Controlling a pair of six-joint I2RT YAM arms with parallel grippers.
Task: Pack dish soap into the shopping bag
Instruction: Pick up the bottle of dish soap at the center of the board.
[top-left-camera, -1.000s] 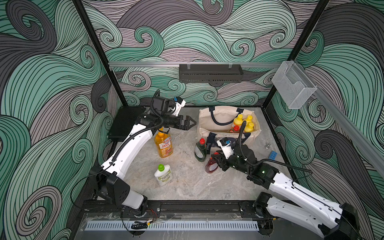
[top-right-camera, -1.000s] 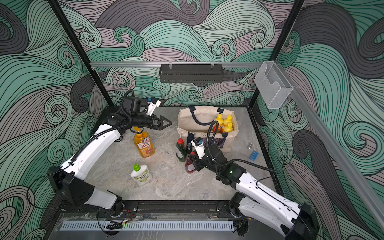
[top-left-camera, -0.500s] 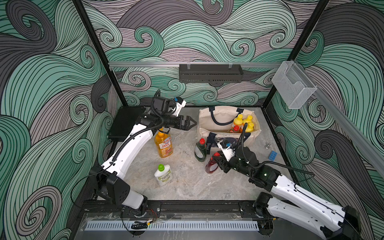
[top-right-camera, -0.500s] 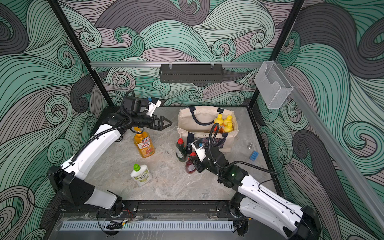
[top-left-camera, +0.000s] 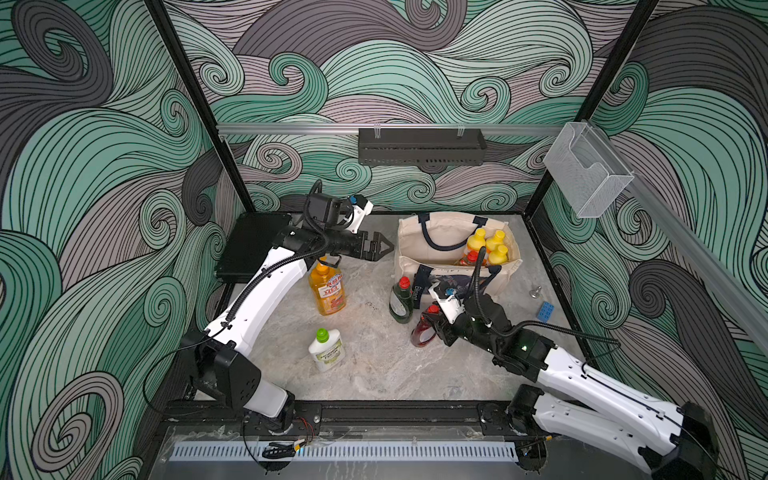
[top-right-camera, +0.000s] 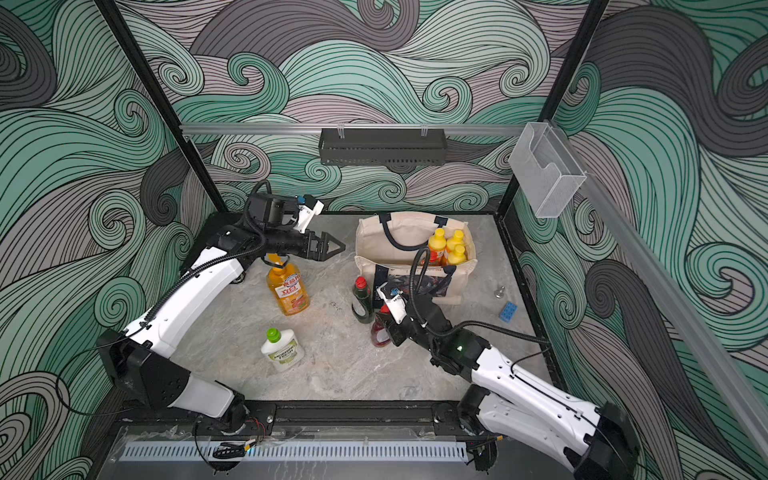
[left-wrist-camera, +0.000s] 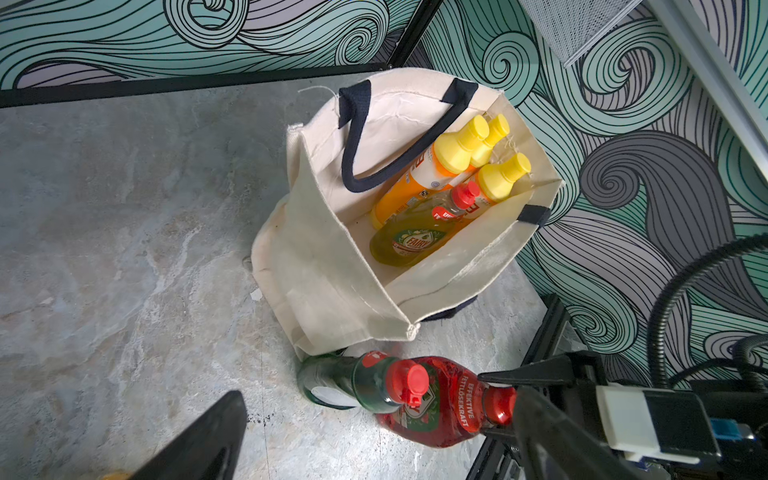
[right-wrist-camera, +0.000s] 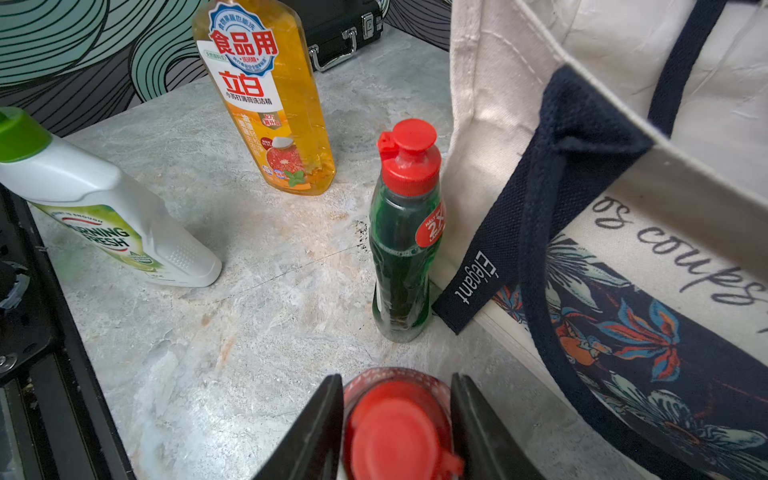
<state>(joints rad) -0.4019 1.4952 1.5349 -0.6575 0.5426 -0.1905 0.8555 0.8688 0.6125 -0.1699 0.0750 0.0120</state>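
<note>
From where I stand, the grey marble-patterned worktop (top-left-camera: 374, 374) carries a cream canvas shopping bag with navy handles (top-left-camera: 417, 239), standing open-mouthed near the back right corner. In the left wrist view, three orange bottles with yellow caps (left-wrist-camera: 459, 151) lean at the bag's far end. A yellow-green "Fairy" bottle with a red cap (left-wrist-camera: 415, 243) lies slanted against them. Just beside the bag's front corner, by the navy "Elegant" tag (right-wrist-camera: 473, 276), a dark green bottle with a red cap (top-left-camera: 401, 301) stands upright. Right next to it, the right gripper (top-left-camera: 432, 320) has its jaws clamped on the neck of a red bottle with a red cap (top-left-camera: 419, 336). That bottle is tilted, and I cannot tell whether its base touches the worktop. The left gripper (top-left-camera: 381, 248) hangs in the air between the bag and a tall orange pump bottle (top-left-camera: 328, 291), its jaws spread wide apart and holding nothing. A white bottle with a green cap (top-left-camera: 326, 353) stands alone toward the front, well apart from the bag. A black hard case (top-left-camera: 253, 245) lies in the back left corner.
</note>
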